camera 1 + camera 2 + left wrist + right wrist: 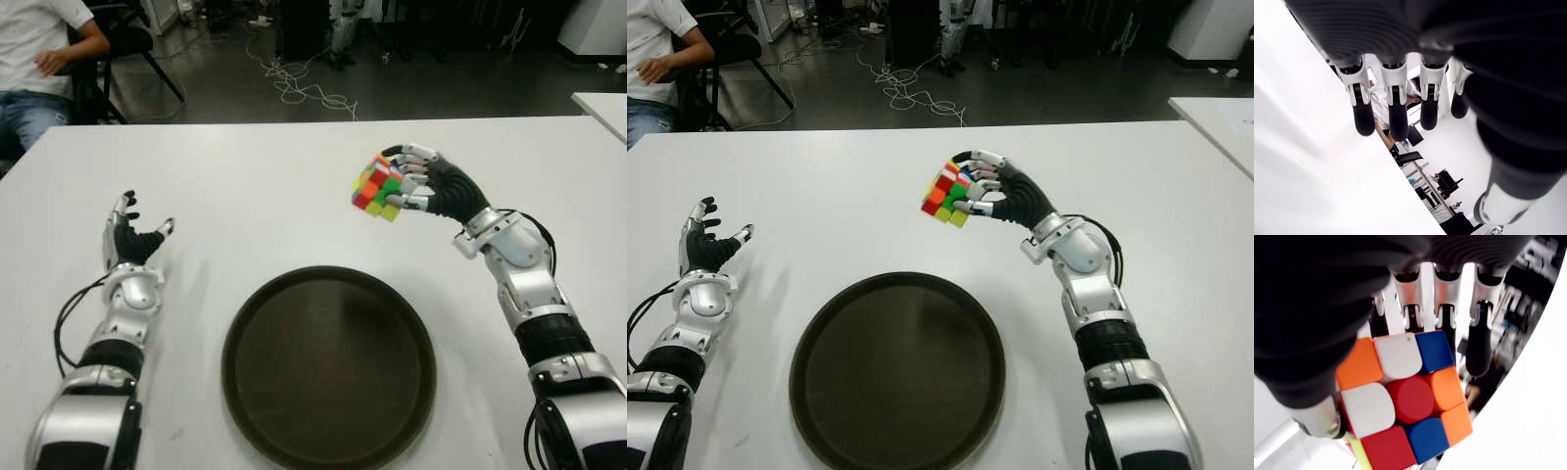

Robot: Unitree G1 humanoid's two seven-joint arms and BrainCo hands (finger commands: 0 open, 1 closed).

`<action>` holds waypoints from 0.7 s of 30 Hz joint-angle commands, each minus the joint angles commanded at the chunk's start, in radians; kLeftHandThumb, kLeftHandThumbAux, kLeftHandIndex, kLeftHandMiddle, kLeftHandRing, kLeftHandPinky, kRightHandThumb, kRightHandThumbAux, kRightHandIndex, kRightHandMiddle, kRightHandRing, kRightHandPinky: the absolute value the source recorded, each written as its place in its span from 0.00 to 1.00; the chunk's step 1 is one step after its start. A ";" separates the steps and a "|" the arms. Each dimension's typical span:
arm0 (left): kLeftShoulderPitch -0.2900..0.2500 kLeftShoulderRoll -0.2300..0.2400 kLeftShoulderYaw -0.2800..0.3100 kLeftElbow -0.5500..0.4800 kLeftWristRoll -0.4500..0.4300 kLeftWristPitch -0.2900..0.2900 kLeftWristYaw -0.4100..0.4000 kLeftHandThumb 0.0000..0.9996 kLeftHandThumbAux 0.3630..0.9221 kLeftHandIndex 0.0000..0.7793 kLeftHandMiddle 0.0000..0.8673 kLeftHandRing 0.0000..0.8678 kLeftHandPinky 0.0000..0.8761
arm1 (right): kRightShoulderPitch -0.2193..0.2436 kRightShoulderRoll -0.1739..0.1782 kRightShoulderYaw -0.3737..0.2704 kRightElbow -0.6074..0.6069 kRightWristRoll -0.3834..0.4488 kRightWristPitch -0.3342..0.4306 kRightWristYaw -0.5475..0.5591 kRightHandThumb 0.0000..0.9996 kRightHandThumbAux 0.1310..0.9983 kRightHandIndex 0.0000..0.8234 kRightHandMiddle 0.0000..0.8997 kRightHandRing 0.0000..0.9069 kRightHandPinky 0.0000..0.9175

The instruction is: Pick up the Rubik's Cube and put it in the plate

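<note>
Above white table, right hand fingers clasp Rubik's Cube; left hand spread.

No readable text, labels or numbers anywhere.

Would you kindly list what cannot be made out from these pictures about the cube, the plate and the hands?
- Rubik's Cube: the faces turned toward the right robot hand are hidden by its palm and fingers in the eye views.
- Plate: its underside is hidden in the eye views.
- Right wrist view: the plate is not in view; the cube and the hand fill the frame.
- Left robot hand: open; the left wrist view does not show the plate.
</note>
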 joint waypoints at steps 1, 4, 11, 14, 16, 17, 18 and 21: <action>0.000 0.000 0.000 0.001 0.000 0.000 -0.001 0.33 0.72 0.14 0.20 0.23 0.28 | 0.001 0.000 0.001 -0.006 -0.003 0.008 0.003 0.69 0.69 0.52 0.84 0.85 0.84; 0.000 0.001 -0.001 0.002 0.000 0.000 -0.001 0.32 0.72 0.14 0.21 0.23 0.29 | 0.004 0.001 0.001 -0.019 -0.009 0.028 0.008 0.69 0.69 0.52 0.84 0.85 0.84; 0.001 0.001 0.000 -0.003 -0.001 0.008 -0.005 0.30 0.69 0.13 0.19 0.21 0.26 | 0.016 -0.008 0.025 -0.063 -0.033 0.105 0.026 0.69 0.69 0.52 0.83 0.85 0.84; 0.001 0.000 0.000 -0.004 -0.001 0.010 -0.004 0.28 0.67 0.13 0.19 0.20 0.24 | 0.021 -0.016 0.037 -0.082 -0.039 0.129 0.050 0.69 0.69 0.52 0.83 0.86 0.85; 0.001 0.000 0.000 -0.004 -0.001 0.010 -0.003 0.28 0.67 0.13 0.19 0.20 0.23 | 0.026 -0.020 0.044 -0.095 -0.041 0.139 0.068 0.68 0.69 0.52 0.83 0.87 0.86; 0.001 0.000 0.000 -0.004 0.000 0.011 -0.003 0.28 0.67 0.13 0.19 0.19 0.23 | 0.027 -0.021 0.047 -0.100 -0.042 0.143 0.074 0.68 0.69 0.52 0.83 0.87 0.87; 0.001 0.000 -0.001 -0.005 0.000 0.011 -0.002 0.28 0.67 0.13 0.19 0.19 0.22 | 0.030 -0.024 0.053 -0.109 -0.044 0.144 0.086 0.68 0.69 0.52 0.84 0.87 0.87; 0.001 0.000 -0.001 -0.007 0.001 0.011 0.000 0.30 0.69 0.14 0.19 0.19 0.22 | 0.043 -0.030 0.072 -0.147 -0.044 0.159 0.117 0.69 0.69 0.52 0.84 0.88 0.89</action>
